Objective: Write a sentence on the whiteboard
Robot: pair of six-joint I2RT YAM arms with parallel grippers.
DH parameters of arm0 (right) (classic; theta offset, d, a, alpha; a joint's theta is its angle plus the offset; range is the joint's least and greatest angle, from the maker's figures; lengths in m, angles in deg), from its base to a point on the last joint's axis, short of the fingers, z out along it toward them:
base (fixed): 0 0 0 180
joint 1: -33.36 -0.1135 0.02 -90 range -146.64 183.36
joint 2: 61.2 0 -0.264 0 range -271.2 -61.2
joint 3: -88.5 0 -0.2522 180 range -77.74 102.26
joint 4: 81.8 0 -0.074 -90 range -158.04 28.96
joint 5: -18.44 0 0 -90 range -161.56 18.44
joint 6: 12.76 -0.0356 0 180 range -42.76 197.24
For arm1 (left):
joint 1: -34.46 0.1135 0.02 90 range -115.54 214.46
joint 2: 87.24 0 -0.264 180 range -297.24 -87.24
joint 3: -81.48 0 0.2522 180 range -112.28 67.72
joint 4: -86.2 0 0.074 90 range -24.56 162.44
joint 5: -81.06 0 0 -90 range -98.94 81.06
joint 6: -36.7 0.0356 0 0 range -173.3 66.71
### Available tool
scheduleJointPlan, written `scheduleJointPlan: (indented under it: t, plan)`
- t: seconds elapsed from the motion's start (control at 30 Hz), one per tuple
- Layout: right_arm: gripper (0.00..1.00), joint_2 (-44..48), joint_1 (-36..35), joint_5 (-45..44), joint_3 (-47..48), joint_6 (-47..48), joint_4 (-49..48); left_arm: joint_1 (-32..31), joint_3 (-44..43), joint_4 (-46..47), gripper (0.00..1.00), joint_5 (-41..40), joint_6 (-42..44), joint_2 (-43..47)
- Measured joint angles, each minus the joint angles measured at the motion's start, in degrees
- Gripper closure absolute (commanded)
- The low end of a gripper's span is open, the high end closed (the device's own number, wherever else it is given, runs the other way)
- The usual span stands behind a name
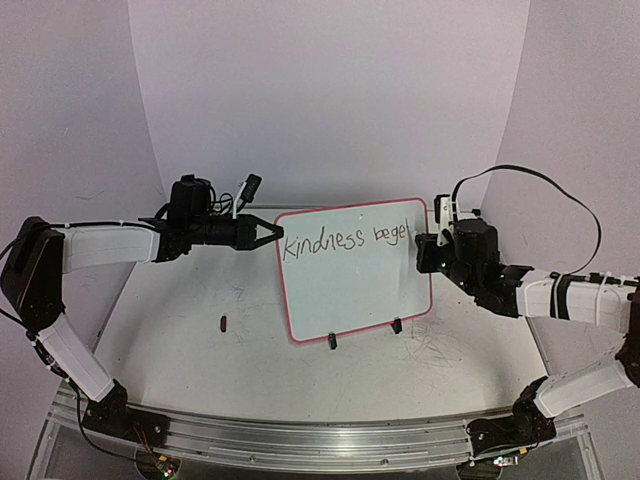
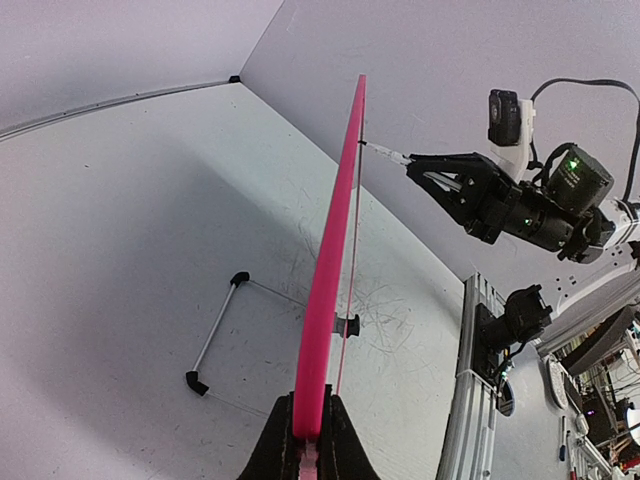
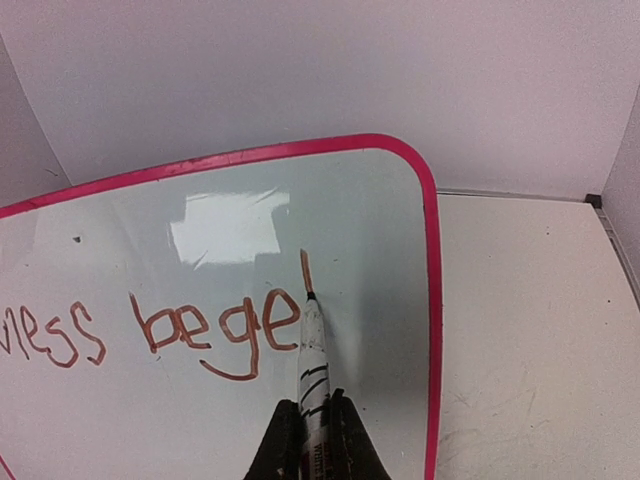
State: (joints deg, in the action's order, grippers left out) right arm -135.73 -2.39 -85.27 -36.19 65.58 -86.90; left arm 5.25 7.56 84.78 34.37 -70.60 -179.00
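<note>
**Mid-word: "kindness bege" written, more to come**

The right pincer is closed tight on a marker. The marker's tip touches the board at the foot of a lone upright stroke, probably the start of a "t". The left pincer is clamped on the red-pink edge of the whiteboard. The whiteboard stands upright on its black clip feet near the middle of the counter. The sentence so far reads "kindness bege" along the top. I judge the word unfinished. The area below the line is blank, and how much writing remains cannot be told.
</note>
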Motion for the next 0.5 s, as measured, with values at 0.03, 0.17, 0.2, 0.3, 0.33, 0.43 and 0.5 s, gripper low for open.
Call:
scheduleJointPlan:
  t: [0.03, 0.17, 0.2, 0.3, 0.33, 0.43, 0.5]
  plan:
    - [1.00, 0.11, 0.00, 0.09, -0.22, -0.14, 0.10, 0.00, -0.02, 0.00, 1.00, 0.00, -0.01, 0.00]
    - [1.00, 0.67, 0.00, 0.59, -1.36, -0.59, 0.33, -0.01, -0.02, 0.00, 1.00, 0.00, -0.02, 0.00]
    - [1.00, 0.83, 0.00, 0.69, -1.66, -0.69, 0.43, -0.02, -0.02, 0.00, 1.00, 0.00, -0.02, 0.00]
    - [1.00, 1.15, 0.00, 0.75, -2.36, -0.96, 0.57, -0.02, -0.02, 0.00, 1.00, -0.02, -0.02, 0.00]
    - [1.00, 1.28, 0.00, 0.70, -2.50, -1.08, 0.64, -0.04, -0.02, 0.00, 1.00, -0.02, -0.02, 0.00]
    - [1.00, 1.77, 0.00, 0.29, -2.61, -1.23, 1.23, -0.06, -0.02, 0.00, 1.00, -0.02, 0.00, 0.00]
    - [1.00, 2.27, 0.03, -0.22, -2.61, -1.27, 1.77, -0.07, -0.02, 0.00, 1.00, -0.02, 0.02, 0.00]
